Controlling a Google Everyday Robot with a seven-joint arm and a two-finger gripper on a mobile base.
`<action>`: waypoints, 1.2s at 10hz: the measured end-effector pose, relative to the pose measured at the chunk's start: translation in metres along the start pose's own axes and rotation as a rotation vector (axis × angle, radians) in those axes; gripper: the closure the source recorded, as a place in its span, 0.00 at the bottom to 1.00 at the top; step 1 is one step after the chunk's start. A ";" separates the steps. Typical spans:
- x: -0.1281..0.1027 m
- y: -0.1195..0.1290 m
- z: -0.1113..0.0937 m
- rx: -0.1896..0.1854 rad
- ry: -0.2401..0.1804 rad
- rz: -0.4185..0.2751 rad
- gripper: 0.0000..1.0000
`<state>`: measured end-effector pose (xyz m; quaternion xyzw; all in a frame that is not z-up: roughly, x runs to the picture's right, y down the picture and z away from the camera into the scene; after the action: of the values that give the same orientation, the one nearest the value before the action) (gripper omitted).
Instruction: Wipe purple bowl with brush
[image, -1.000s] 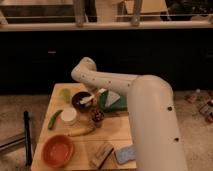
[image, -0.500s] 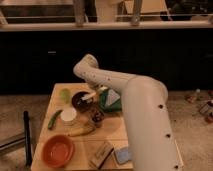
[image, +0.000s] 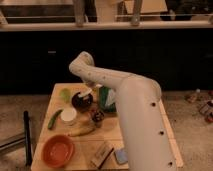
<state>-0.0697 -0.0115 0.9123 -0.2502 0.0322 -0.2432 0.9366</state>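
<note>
The purple bowl (image: 80, 102), small and almost black, sits on the wooden table (image: 112, 131) toward its back left. The white arm reaches from the lower right, bends at an elbow (image: 82, 63) and comes down over the bowl. My gripper (image: 90, 93) is at the bowl's back right rim, just above it. A pale stick-like piece, apparently the brush (image: 85, 92), lies at the gripper's tip over the bowl's rim. The wrist hides the spot where brush and gripper meet.
A large orange bowl (image: 57, 150) stands at the front left. Also there: a white round container (image: 68, 115), a banana (image: 82, 131), a green vegetable (image: 54, 119), a small dark item (image: 96, 116), a green bag (image: 106, 98), a tan block (image: 102, 154), a blue sponge (image: 121, 156). A black post (image: 27, 137) stands left of the table.
The arm's elbow has risen and shifted a little left. The gripper has stayed over the purple bowl with small moves at its rim. Nothing else on the table moved.
</note>
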 end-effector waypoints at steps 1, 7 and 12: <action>-0.007 -0.004 -0.003 0.008 -0.001 -0.016 0.98; -0.032 0.007 -0.015 0.044 -0.002 -0.117 0.98; -0.025 0.035 -0.007 0.016 -0.002 -0.120 0.98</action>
<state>-0.0773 0.0234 0.8873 -0.2446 0.0143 -0.2988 0.9223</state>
